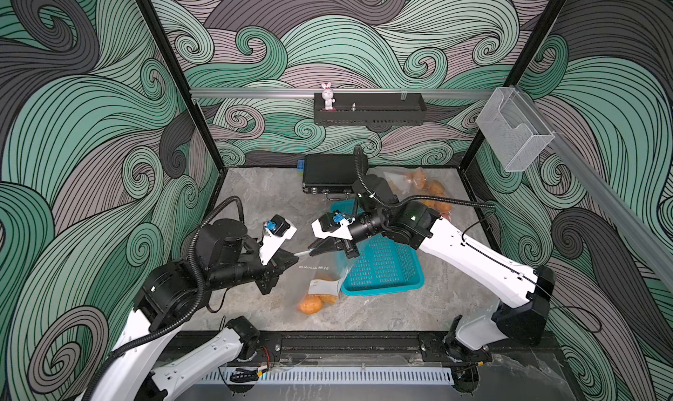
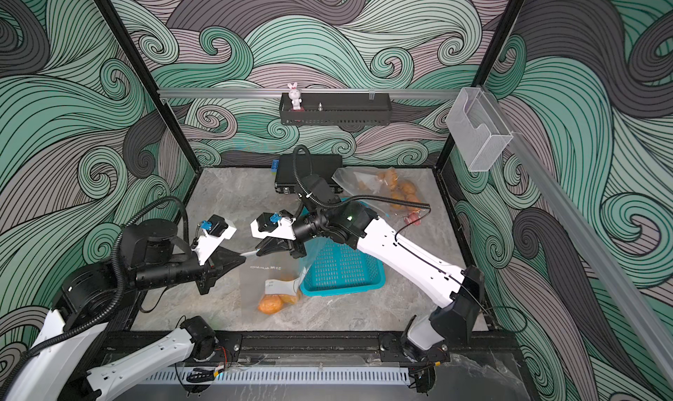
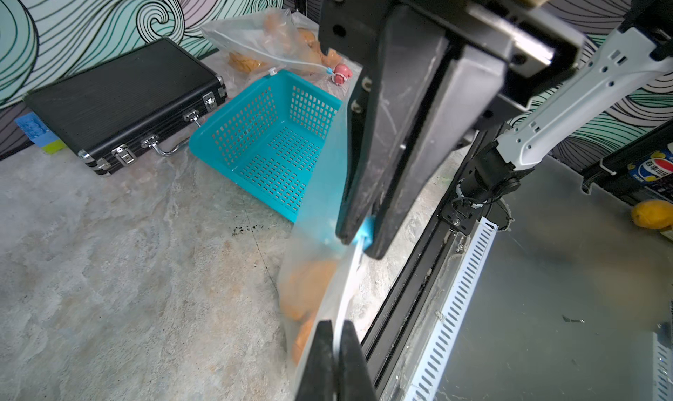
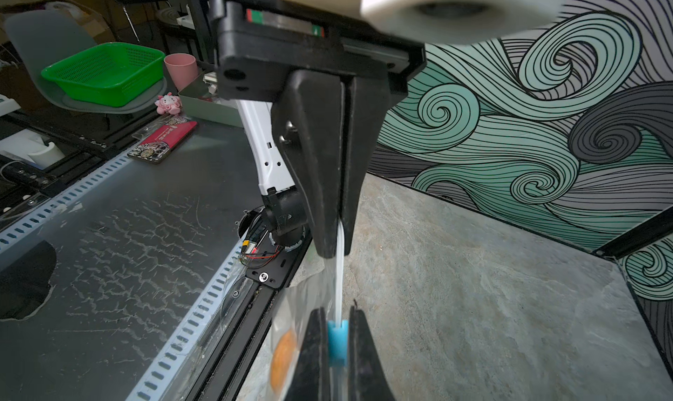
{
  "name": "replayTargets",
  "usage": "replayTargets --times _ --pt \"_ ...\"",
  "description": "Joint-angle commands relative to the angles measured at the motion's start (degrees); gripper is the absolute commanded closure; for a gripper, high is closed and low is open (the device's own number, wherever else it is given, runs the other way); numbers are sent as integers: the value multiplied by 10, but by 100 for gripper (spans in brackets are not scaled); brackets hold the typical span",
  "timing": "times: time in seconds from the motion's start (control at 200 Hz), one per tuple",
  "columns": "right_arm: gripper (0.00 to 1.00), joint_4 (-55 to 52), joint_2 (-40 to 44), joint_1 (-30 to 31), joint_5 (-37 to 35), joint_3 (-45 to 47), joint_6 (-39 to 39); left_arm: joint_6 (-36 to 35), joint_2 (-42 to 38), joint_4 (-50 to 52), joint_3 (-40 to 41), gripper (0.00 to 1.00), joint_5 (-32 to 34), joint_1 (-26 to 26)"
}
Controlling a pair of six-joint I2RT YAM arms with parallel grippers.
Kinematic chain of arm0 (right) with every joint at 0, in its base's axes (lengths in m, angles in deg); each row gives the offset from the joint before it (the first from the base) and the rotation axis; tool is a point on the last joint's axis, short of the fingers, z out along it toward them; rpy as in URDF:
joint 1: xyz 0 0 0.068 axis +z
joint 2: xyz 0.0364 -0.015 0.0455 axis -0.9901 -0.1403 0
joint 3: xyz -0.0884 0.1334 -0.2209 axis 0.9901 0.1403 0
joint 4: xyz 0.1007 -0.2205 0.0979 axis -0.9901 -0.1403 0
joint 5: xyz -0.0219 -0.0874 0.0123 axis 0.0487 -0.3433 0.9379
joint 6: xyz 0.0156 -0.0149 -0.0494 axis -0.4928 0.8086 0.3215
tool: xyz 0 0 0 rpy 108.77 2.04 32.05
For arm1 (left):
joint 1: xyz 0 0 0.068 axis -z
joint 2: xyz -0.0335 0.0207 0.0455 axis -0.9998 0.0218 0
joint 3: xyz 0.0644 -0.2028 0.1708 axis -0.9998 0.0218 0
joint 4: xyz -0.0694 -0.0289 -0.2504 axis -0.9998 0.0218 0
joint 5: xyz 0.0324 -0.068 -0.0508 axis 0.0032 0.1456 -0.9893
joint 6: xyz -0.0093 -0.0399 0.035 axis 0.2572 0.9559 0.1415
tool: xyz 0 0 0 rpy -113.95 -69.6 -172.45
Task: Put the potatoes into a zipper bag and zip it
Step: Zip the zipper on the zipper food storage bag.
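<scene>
**Both end effectors at the bag's top edge, above the middle of the table (image 1: 255,199).** The left end effector (image 1: 296,259) is clenched on the white zip strip (image 4: 339,271) of a clear bag (image 1: 317,273). The right end effector (image 1: 311,250), just beside it, is clenched on the blue slider (image 4: 337,339). A short stretch of strip spans the gap between them, and it cannot be told whether that stretch is sealed.

The potatoes (image 1: 314,302) sit in the bag's lower end, which seems to rest on the table beside the teal basket (image 1: 386,268). Two or three orange shapes show through the film. A white label covers part of them, so the count is uncertain. In both wrist views they are only orange blurs.

The right arm hides the basket's far corner and part of a rear bag (image 1: 397,180) holding more potatoes. A black case (image 1: 327,171) lies behind, its near corner cut off by the arm.
</scene>
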Motion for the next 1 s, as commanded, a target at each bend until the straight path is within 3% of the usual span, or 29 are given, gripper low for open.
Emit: replayTargets --times 0.0,0.3,0.445,0.56,0.645,0.791,0.996 --pt "95 -30 24 -29 -15 14 2 8 -20 62 -29 100 39 -1" --pt "95 -30 55 -85 3 55 -3 13 -35 109 -80 100 67 -1" --pt "95 -27 52 -87 31 57 -4 18 -39 86 -57 100 33 -1" --pt "95 -1 52 -85 65 64 -20 34 -30 22 -12 47 10 -1" --pt "95 24 54 -82 83 72 -31 33 -17 -22 11 25 3 -1" --pt "95 24 54 -76 92 74 -29 23 -9 -67 30 13 21 -1" --pt "95 24 51 -69 101 75 -25 10 12 -99 38 12 9 -1"
